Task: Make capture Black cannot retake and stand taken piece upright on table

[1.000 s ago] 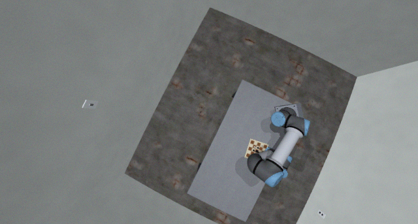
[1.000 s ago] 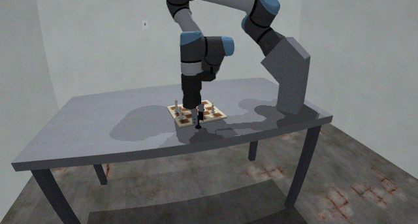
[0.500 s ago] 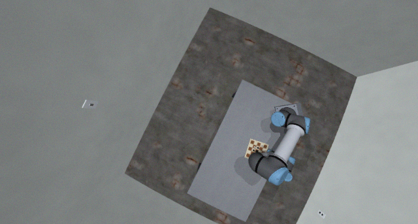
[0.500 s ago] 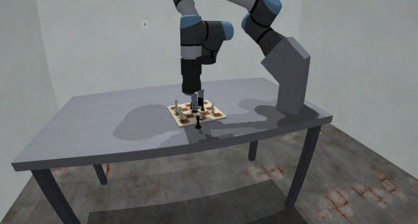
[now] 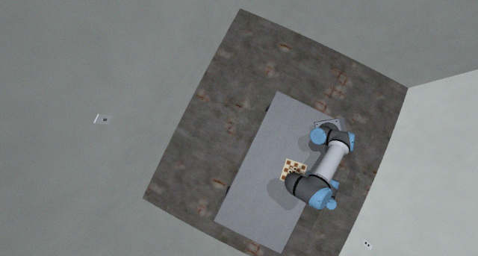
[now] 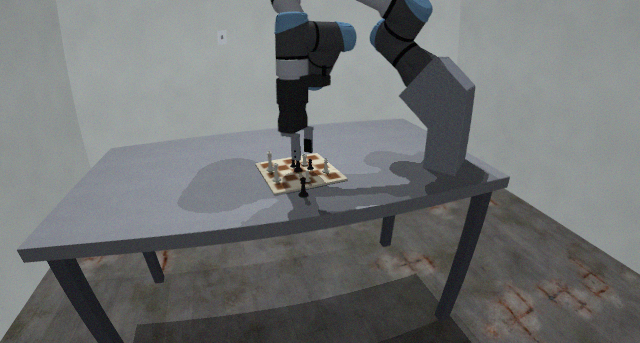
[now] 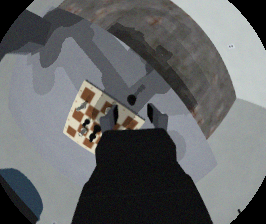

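Wide-open end effector (image 6: 301,148) above the chessboard (image 6: 330,177), holding nothing.
In the exterior view's centre, a black piece (image 6: 303,187) stands upright on the tabletop (image 6: 150,198) just off the board's near edge; white and black pieces stand on the squares.

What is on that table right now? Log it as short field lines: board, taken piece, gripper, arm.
board: small chessboard on the grey table, white and black pieces standing on it
taken piece: black piece upright on the table, just off the board's near edge
gripper: gripper open, holding nothing, above the board
arm: base on the table's right side
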`<state>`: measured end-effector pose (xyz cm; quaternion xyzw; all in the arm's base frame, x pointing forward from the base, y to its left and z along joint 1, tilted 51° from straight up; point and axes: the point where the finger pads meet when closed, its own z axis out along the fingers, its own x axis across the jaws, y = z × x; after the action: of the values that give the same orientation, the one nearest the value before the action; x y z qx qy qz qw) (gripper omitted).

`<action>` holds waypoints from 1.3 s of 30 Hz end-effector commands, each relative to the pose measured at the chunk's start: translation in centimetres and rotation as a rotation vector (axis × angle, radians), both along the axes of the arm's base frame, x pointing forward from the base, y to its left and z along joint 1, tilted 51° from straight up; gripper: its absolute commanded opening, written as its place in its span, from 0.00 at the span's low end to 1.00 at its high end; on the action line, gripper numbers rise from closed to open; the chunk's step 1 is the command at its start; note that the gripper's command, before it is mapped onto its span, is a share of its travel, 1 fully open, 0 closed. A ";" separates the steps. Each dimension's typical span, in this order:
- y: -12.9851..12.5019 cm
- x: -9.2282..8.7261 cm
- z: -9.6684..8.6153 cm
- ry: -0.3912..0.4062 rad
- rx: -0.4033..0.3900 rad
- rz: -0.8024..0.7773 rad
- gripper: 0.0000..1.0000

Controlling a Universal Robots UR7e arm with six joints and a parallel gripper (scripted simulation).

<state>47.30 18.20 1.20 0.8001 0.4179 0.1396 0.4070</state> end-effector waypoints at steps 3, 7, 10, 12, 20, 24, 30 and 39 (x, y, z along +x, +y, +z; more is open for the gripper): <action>0.0 0.0 0.0 0.000 0.000 0.000 1.00; 0.0 0.0 0.0 0.000 0.000 0.000 1.00; 0.0 0.0 0.0 0.000 0.000 0.000 1.00; 0.0 0.0 0.0 0.000 0.000 0.000 1.00; 0.0 0.0 0.0 -0.002 0.002 -0.002 1.00; 0.0 0.0 0.1 -0.009 0.010 -0.010 1.00; 0.0 0.1 0.2 -0.038 0.040 -0.044 1.00; 0.0 0.4 0.5 -0.105 0.111 -0.124 1.00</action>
<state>47.52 18.17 1.48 0.8247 0.3675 0.1647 0.3971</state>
